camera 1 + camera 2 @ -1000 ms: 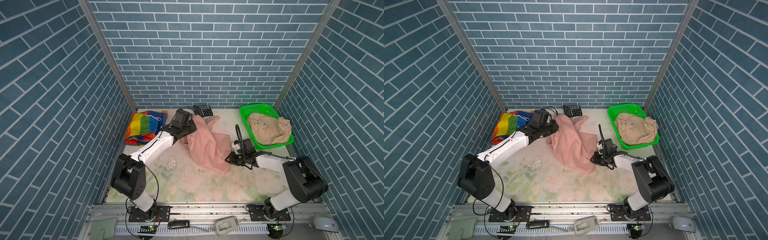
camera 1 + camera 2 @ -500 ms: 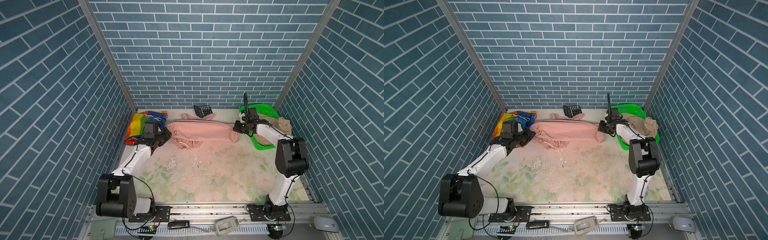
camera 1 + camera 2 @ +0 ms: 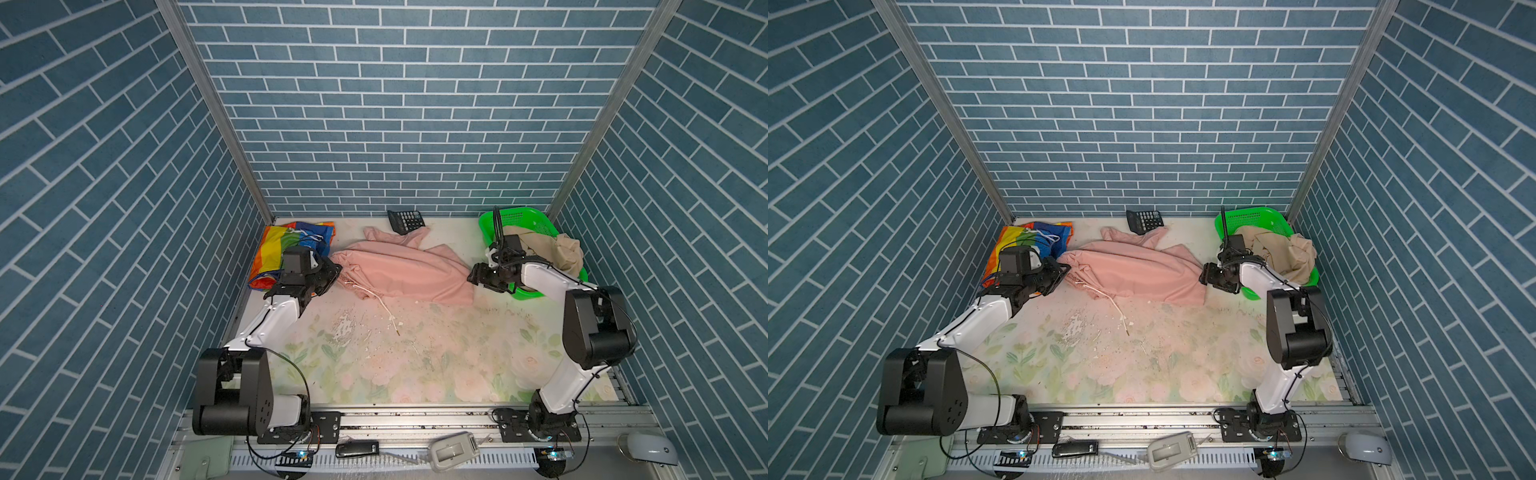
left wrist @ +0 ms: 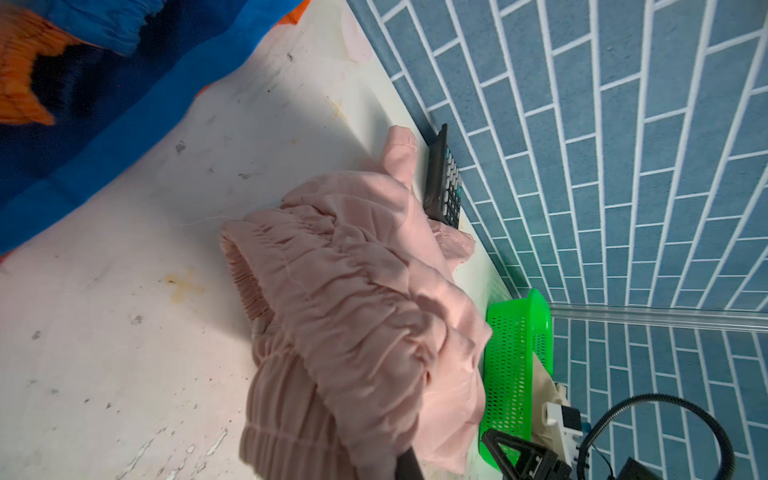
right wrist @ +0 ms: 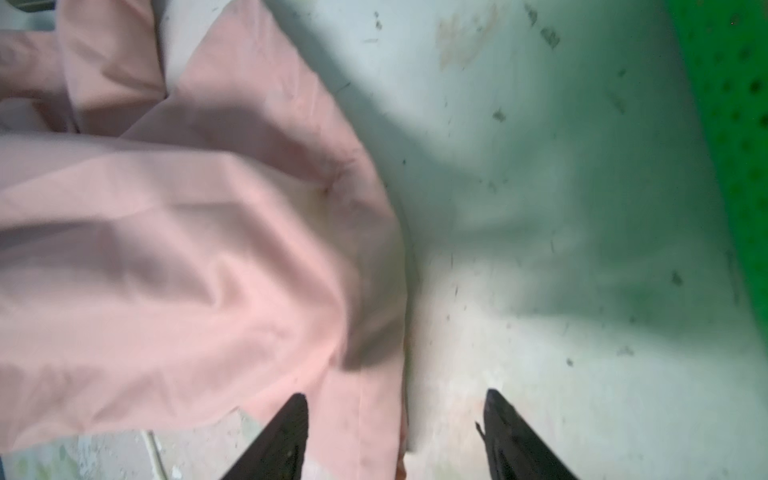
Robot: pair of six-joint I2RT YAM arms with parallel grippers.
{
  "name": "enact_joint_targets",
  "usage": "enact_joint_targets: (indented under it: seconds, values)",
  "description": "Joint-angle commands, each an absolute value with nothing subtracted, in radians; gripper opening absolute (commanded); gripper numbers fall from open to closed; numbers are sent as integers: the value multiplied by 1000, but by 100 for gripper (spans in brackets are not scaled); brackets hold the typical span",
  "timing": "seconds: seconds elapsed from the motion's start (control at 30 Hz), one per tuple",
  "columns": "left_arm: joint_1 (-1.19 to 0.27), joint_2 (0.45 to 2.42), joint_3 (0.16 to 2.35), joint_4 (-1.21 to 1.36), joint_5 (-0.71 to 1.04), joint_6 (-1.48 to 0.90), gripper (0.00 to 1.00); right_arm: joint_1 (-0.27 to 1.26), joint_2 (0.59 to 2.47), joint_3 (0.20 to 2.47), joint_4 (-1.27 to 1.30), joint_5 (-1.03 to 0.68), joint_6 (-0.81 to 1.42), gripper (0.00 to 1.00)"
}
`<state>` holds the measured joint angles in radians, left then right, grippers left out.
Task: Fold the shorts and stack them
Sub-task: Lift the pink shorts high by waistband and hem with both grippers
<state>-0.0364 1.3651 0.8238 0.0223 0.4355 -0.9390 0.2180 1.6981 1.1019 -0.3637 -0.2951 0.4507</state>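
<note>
Pink shorts: look limp, light.
Left tool clamped on 9 o'clock waistband; right tool apart; pinch 3 o'clock hem.

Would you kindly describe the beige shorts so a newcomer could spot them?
On the table, find the green mesh basket in the far right corner. The beige shorts lie crumpled inside it; the pink shorts and rainbow shorts lie outside it.

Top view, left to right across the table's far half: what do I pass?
Shiny rainbow-striped fabric shorts, plain dusty pink shorts, right pincer, green plastic mesh basket holding crumpled beige shorts.
</note>
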Motion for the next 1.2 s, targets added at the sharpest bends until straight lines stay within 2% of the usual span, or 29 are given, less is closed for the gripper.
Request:
enact_joint_targets:
  seconds: [0.0,0.13,0.33,0.47,0.6,0.67,0.7,0.77,0.8,0.97,1.17]
  values:
    - [-40,1347,813,54,443,-948,0,254,1558,986,-293,-339,526,81]
    - [-41,1343,817,50,438,-945,0,316,1465,811,-208,-320,610,92]
    - [-45,1338,818,49,434,-946,0,339,1481,653,-17,-333,741,93]
    - [-48,1332,823,36,435,-942,0,341,1558,666,37,-293,751,87]
    - [-48,1318,825,19,432,-933,0,341,1672,734,78,-271,742,71]
    - [-48,1312,831,1,431,-922,0,340,1725,763,106,-275,749,50]
    - [-48,1309,831,-4,431,-920,0,340,1750,784,115,-272,749,33]
    - [-48,1308,836,-15,432,-911,0,337,1776,829,101,-265,736,6]
    - [-48,1309,838,-19,434,-909,0,333,1781,860,81,-268,726,0]
    - [-48,1319,873,-51,445,-892,0,272,1697,1030,-77,-270,656,0]
    - [-21,1323,944,-80,469,-893,0,150,1632,1338,-320,-279,559,0]
